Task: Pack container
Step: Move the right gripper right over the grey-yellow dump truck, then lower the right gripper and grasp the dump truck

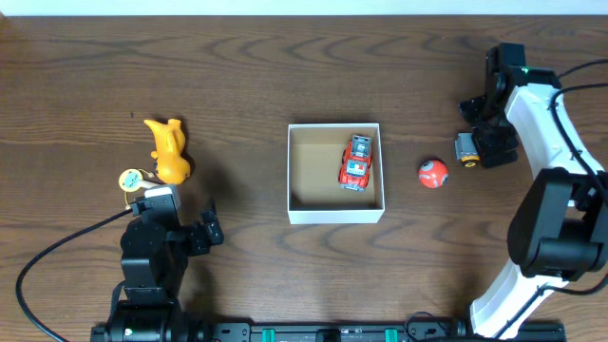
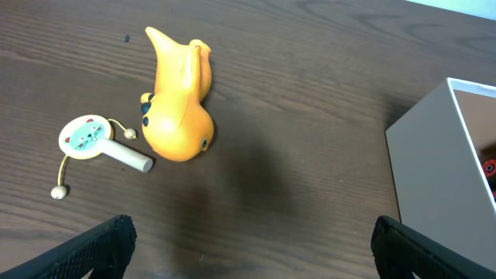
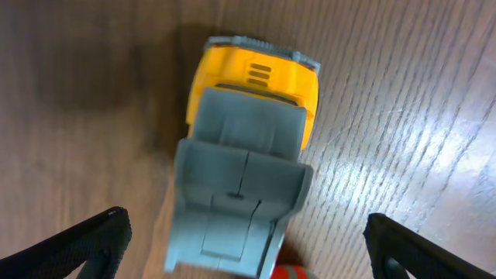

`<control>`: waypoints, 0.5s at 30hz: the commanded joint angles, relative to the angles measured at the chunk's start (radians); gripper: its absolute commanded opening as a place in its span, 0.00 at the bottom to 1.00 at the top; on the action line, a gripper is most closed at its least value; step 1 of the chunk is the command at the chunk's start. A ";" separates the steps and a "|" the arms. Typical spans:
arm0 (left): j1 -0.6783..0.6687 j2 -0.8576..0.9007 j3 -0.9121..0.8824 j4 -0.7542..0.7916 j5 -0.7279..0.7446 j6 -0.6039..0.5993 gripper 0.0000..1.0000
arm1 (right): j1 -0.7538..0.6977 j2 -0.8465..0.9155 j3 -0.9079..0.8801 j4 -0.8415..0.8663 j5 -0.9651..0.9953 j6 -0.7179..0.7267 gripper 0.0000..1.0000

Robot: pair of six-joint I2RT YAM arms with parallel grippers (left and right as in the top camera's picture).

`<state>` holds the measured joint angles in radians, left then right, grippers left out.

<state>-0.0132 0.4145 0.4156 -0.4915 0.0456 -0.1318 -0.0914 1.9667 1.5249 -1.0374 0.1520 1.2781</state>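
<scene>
The container [image 1: 335, 216] sits between both arms, a red toy car [image 1: 356, 161] inside. To its right, the right gripper [image 3: 248, 244] hangs wide open over a yellow-grey truck [image 3: 246, 147]. To its left, the left gripper [image 2: 248, 246] is open too.

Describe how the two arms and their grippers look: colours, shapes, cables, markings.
The left arm is black and blocky, with a black cable looping away from it. The right arm has smooth, curved white shells on black joints, a small green light near its wrist and a thin black cable. Both grippers' fingertips are black with rough, foam-like edges.
</scene>
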 commanded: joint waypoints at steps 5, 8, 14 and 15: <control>0.005 0.001 0.024 -0.001 -0.001 -0.009 0.98 | -0.010 0.048 -0.003 0.014 0.020 0.053 0.99; 0.005 0.001 0.024 -0.001 -0.001 -0.009 0.98 | -0.011 0.050 -0.003 0.027 0.020 0.052 0.99; 0.005 0.001 0.024 -0.001 -0.001 -0.009 0.98 | -0.014 0.050 -0.003 0.026 0.024 0.052 0.95; 0.005 0.001 0.024 -0.001 -0.001 -0.009 0.98 | -0.014 0.050 -0.003 0.024 0.024 0.052 0.95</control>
<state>-0.0132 0.4145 0.4156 -0.4919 0.0452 -0.1322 -0.0963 2.0041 1.5246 -1.0100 0.1535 1.3102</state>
